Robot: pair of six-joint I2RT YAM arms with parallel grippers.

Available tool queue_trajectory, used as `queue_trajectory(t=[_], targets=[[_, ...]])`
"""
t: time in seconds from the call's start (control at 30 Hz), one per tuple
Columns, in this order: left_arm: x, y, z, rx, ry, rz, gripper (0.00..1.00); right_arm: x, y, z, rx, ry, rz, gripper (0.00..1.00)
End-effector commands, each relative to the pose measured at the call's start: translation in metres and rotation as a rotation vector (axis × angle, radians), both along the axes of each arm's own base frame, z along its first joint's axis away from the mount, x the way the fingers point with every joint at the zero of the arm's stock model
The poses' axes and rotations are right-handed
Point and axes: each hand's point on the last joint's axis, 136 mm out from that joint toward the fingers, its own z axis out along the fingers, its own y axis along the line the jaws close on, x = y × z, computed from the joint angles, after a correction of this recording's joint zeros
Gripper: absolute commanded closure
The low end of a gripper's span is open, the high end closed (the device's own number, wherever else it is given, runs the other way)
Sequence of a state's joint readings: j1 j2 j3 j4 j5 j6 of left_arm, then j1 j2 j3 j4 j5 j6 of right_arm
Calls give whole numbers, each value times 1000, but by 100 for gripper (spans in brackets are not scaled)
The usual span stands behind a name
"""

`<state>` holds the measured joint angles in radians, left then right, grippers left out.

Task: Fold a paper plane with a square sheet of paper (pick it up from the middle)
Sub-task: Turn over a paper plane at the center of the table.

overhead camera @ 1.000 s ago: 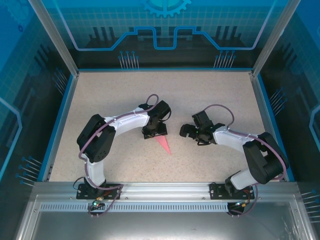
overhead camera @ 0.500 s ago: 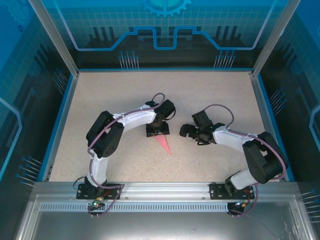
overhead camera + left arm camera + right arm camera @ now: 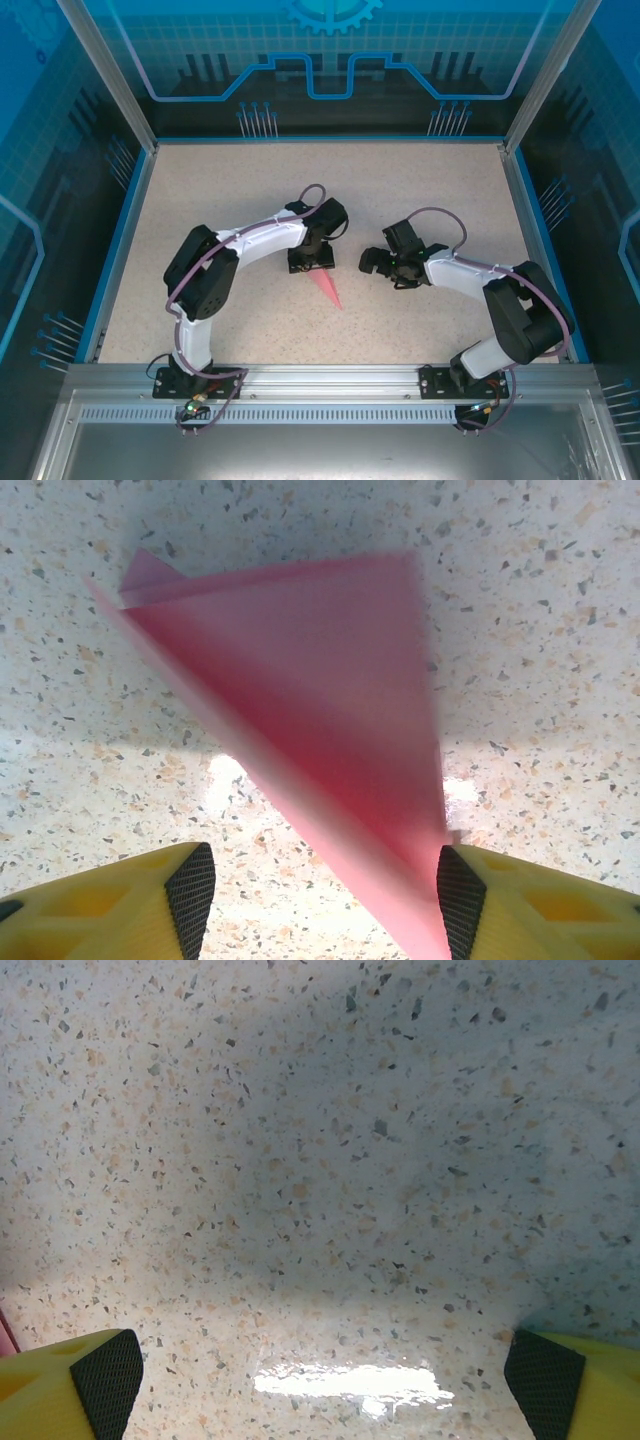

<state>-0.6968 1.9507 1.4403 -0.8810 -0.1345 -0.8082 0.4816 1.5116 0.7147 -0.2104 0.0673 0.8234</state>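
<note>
top view / plane: paper plane (image 3: 326,288) on the speckled table (image 3: 430,190), about mid-table, narrow tip aimed at the near edge and slightly right.
top view / left claw: left gripper (image 3: 312,264) sits over the plane's wide end, pointing down.
top view / right claw: right gripper (image 3: 368,262) is near the plane on its right side, apart from it.
left wrist / plane: pink triangle (image 3: 320,700), slightly blurred, shadow around it, narrow end touching one black pad (image 3: 458,890).
left wrist / claw: fingers spread wide, nothing clamped.
right wrist / claw: right gripper (image 3: 325,1380) is wide, bare table between the pads (image 3: 108,1380).
right wrist / plane: thin pink sliver (image 3: 5,1332) at the frame edge, beside one finger.
</note>
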Motion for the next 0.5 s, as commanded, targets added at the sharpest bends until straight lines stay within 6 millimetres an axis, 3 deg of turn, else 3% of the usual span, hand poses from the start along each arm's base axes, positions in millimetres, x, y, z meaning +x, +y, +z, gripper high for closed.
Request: queue_trajectory(t=[0.0, 0.27, 0.47], targets=[[-8, 0, 2, -11, 6, 1, 37, 8, 9, -4, 50, 5, 8, 2], [-11, 2, 0, -13, 5, 11, 43, 6, 8, -5, 47, 10, 11, 2], [-9, 5, 1, -5, -17, 27, 60, 7, 9, -4, 49, 8, 11, 2]])
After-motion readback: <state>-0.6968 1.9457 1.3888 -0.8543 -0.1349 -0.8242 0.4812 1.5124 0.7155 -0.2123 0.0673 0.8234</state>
